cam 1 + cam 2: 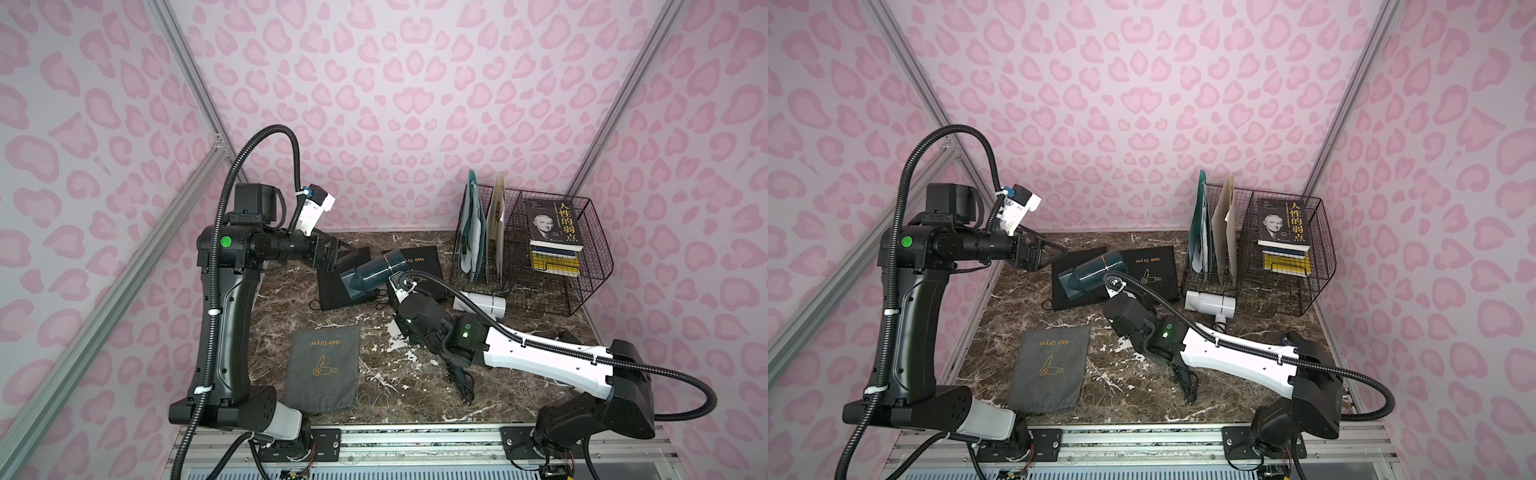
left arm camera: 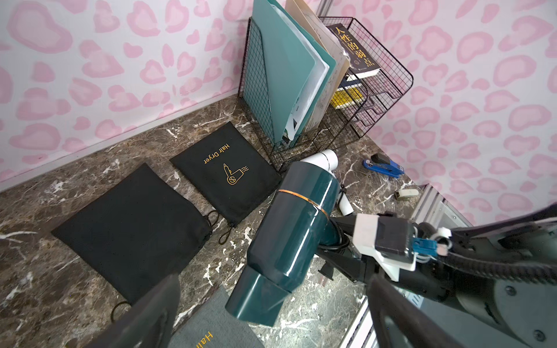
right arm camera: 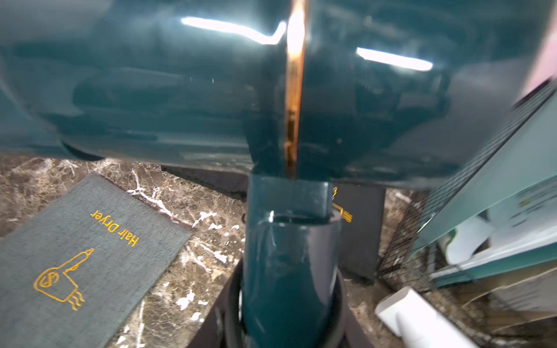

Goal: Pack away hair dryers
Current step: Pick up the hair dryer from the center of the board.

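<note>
A dark teal hair dryer [image 1: 374, 270] [image 1: 1096, 272] [image 2: 295, 229] hangs tilted above the black pouches at the back of the table. My right gripper [image 1: 390, 287] [image 3: 289, 289] is shut on its straight handle [image 3: 289, 265], with the barrel [image 3: 211, 90] filling the right wrist view. A white hair dryer [image 1: 482, 304] [image 1: 1210, 304] [image 2: 325, 156] [image 3: 416, 313] lies on the marble in front of the wire rack. My left gripper [image 1: 345, 249] [image 1: 1050, 251] [image 2: 271, 289] stands wide open and empty, left of the teal dryer's nozzle and above a plain black pouch [image 2: 129, 229].
A grey "Hair Dryer" pouch [image 1: 324, 365] [image 1: 1050, 370] [image 3: 75, 256] lies flat near the front. A printed black pouch [image 1: 1154, 270] [image 2: 229, 174] lies at the back. A wire rack [image 1: 590, 266] [image 2: 391, 78] with folders and books fills the back right. A black cord [image 1: 461, 378] lies under the right arm.
</note>
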